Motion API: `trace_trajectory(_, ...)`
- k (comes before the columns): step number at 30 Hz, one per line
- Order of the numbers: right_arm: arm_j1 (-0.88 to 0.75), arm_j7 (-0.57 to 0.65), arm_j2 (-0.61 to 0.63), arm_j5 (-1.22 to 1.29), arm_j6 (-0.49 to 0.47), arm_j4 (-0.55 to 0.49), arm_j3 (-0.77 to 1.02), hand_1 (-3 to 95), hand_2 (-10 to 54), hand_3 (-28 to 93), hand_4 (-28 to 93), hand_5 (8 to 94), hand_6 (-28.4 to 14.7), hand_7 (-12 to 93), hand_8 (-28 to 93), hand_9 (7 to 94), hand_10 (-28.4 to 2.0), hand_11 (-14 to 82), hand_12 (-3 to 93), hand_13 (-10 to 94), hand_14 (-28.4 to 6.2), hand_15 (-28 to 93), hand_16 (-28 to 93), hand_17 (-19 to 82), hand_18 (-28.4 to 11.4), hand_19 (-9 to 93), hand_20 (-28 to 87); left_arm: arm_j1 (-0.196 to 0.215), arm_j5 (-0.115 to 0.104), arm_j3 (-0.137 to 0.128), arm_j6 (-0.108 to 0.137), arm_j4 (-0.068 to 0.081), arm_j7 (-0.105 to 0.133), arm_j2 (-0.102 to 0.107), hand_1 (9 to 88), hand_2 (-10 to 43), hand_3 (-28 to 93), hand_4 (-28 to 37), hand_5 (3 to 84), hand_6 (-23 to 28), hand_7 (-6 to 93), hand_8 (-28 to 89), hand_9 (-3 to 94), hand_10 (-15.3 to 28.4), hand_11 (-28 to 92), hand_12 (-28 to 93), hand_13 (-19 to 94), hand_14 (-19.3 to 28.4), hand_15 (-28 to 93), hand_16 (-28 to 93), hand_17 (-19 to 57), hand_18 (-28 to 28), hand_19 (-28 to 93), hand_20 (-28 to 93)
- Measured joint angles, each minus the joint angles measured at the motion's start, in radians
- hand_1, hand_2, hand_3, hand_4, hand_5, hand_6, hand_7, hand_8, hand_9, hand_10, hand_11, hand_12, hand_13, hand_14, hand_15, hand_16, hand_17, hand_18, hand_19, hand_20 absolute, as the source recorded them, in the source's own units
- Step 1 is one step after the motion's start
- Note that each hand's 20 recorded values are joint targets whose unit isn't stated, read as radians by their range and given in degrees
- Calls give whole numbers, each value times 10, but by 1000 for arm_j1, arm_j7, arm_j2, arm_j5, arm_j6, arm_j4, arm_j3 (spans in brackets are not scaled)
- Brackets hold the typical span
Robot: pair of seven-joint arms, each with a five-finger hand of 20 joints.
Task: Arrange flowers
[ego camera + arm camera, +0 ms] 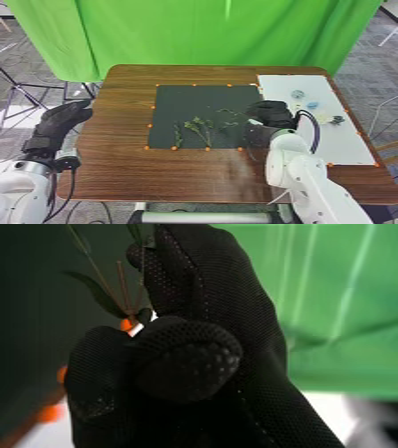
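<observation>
Right robot hand [271,113], dark mat's [185,105] 3 o'clock | curled, pinching leafy sprig [99,296] | likely light, bendy, bruisable | we favour bare stem [123,283]

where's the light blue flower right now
In the head view, the light blue flower is on the right side, on the white sheet, between the pale grey-green flower and the dark flower.

No readable text, no labels, no numbers
</observation>
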Motion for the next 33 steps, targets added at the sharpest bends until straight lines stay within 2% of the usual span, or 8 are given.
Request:
trace_trajectory(3, -3, -4, -13, 84, 88, 8, -1, 946, -95, -123, 403, 792, -60, 280, 112, 933, -136, 84, 355, 937, 5, 597, 175, 787, -11, 832, 410, 0, 0, 0, -1, 0, -1, 1, 321, 60, 612, -206, 447, 40, 146, -81, 461, 141, 228, 109, 361, 176, 155, -11, 35, 109, 99, 126)
trace_trajectory(8, -15, -16, -35, 194, 173, 7, 4, 944, -95, -115, 395, 778, -58, 301, 99, 927, -135, 85, 356, 937, 2, 593, 175, 788, -13, 822, 422, 0, 1, 0, -3, 0, -3, 2, 320, 59, 612, -205, 447, 39, 145, -82, 461, 142, 228, 109, 361, 176, 155, -11, 35, 109, 100, 126)
trace_trajectory(11, -28, -21, -47, 219, 225, 3, 2, 779, -95, 383, 14, 772, -58, 314, 87, 920, -133, 84, 359, 937, 3, 589, 176, 792, -13, 800, 462, 0, 1, 0, -5, 0, -4, 3, 320, 59, 612, -205, 447, 39, 146, -81, 460, 142, 228, 109, 361, 176, 155, -11, 35, 109, 100, 126)
trace_trajectory(12, -33, -23, -50, 223, 241, 2, 0, 767, -95, 419, -14, 770, -57, 315, 85, 918, -133, 84, 358, 937, 3, 587, 176, 792, -14, 797, 463, 0, 1, 0, -5, 1, -4, 3, 320, 60, 611, -205, 446, 39, 146, -81, 461, 142, 228, 109, 361, 176, 155, -11, 35, 109, 100, 125)
trace_trajectory(22, -79, -31, -70, 270, 265, -6, -2, 759, -95, 444, -43, 751, -56, 341, 69, 905, -129, 79, 353, 937, 1, 571, 174, 791, -16, 788, 455, 4, 1, -5, -6, -1, -6, 7, 320, 59, 611, -204, 446, 39, 145, -82, 460, 142, 228, 109, 360, 176, 154, -10, 35, 109, 101, 125)
trace_trajectory(33, -95, -305, -145, 501, 265, 24, 1, 752, -95, 465, -65, 729, -54, 389, 34, 896, -129, 76, 348, 937, -1, 564, 179, 787, -22, 778, 461, 6, 1, -5, -6, -2, -7, 8, 320, 58, 611, -203, 446, 39, 145, -81, 461, 143, 228, 109, 361, 176, 154, -10, 35, 109, 101, 125)
